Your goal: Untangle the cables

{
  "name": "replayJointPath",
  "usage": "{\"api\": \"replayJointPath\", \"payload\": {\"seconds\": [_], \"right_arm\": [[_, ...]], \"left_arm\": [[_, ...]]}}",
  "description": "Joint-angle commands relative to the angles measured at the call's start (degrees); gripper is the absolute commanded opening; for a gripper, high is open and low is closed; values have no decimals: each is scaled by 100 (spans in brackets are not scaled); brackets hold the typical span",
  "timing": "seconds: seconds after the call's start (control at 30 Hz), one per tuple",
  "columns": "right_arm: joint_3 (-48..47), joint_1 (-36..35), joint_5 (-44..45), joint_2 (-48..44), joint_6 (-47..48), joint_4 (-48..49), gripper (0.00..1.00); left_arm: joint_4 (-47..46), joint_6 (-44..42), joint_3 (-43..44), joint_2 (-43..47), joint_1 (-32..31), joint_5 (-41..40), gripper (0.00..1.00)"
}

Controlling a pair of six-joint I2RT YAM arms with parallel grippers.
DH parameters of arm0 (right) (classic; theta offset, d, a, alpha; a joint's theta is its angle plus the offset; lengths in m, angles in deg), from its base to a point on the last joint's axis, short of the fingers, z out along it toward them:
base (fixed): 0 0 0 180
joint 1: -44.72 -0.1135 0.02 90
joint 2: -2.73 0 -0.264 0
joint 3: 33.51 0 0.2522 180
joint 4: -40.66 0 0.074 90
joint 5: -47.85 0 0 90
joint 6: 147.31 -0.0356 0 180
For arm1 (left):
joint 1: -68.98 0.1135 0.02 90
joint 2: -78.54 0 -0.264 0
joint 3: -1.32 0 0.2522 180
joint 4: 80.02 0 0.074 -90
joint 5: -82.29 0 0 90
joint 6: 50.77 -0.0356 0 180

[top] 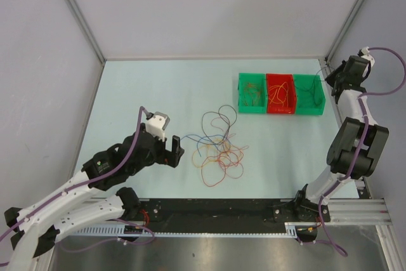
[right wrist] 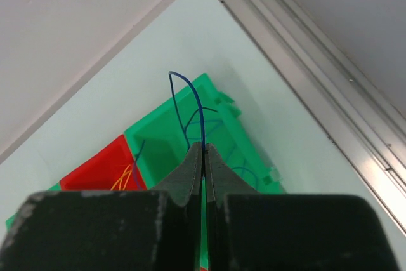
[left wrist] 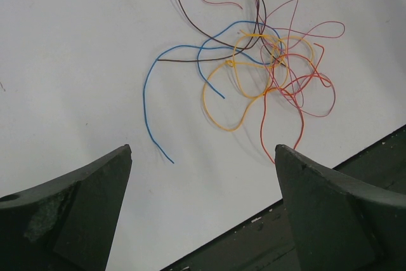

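– While the left end effector (left wrist: 203,148) hangs released, jaws spread wide, what lies before it?
– Noted: thin orange, red, blue and dark brown cables (top: 219,146) sit tangled on the pale table (top: 152,87), just right of that end effector, none between its jaws.
– And the right end effector (right wrist: 203,152)?
– Clenched on one thin dark blue wire (right wrist: 193,96), pointed toward the rightmost green plastic bin (right wrist: 236,132); a red plastic bin (right wrist: 95,171) adjoins it.

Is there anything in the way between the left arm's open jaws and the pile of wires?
No. The left gripper has its jaws wide open and points at the tangled wires. Only bare table shows between them, so nothing visible blocks the way.
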Motion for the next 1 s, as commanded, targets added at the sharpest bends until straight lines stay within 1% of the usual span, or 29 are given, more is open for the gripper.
{"api": "replayJointPath", "payload": {"seconds": [0.0, 0.4, 0.5, 0.7, 0.97], "right_arm": [[16, 167, 490, -200, -54, -40, 0], [34, 247, 525, -261, -81, -101, 0], [95, 247, 701, -366, -108, -84, 0], [104, 185, 324, -349, -46, -5, 0], [289, -535, 332, -156, 165, -67, 0]], "left_arm": [[-143, 11, 4, 60, 34, 37, 100], [-152, 11, 4, 69, 34, 37, 100], [-143, 11, 4, 69, 34, 37, 100], [-152, 2, 4, 69, 43, 46, 100], [-152, 2, 4, 95, 43, 55, 100]]}}
